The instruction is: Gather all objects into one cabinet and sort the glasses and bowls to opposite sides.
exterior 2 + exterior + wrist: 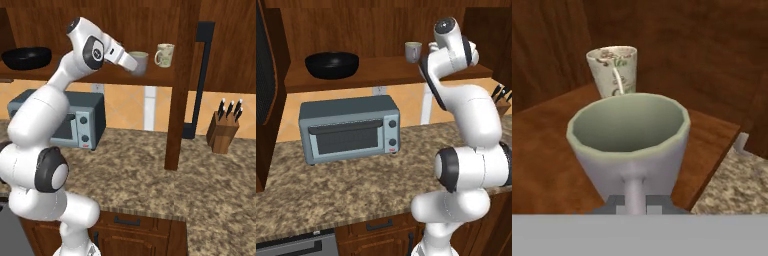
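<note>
The fingers (634, 202) are on either side of the handle of a pale grey cup (629, 140), low centre of the hand view, the handle running up its outer face. In the right base view that cup (139, 63) sits at the end of my arm, upper centre of the frame, at the level of the cabinet's shelf board (150, 77); I cannot tell whether its base is down on the wood yet. Just beyond it, toward the upper middle of the hand view, stands a speckled cream cup (613, 70), apart from mine but near. The black bowl (332, 65) rests far off at the upper left of the left base view, on the same shelf (381, 75).

I judge the step in hand is setting this cup down at the cups' end. To do it well I would lower it level until the base meets the board, keep it short of the cream cup so neither tips, well back from the shelf's front edge, then part the fingers slowly and draw straight back.
</note>
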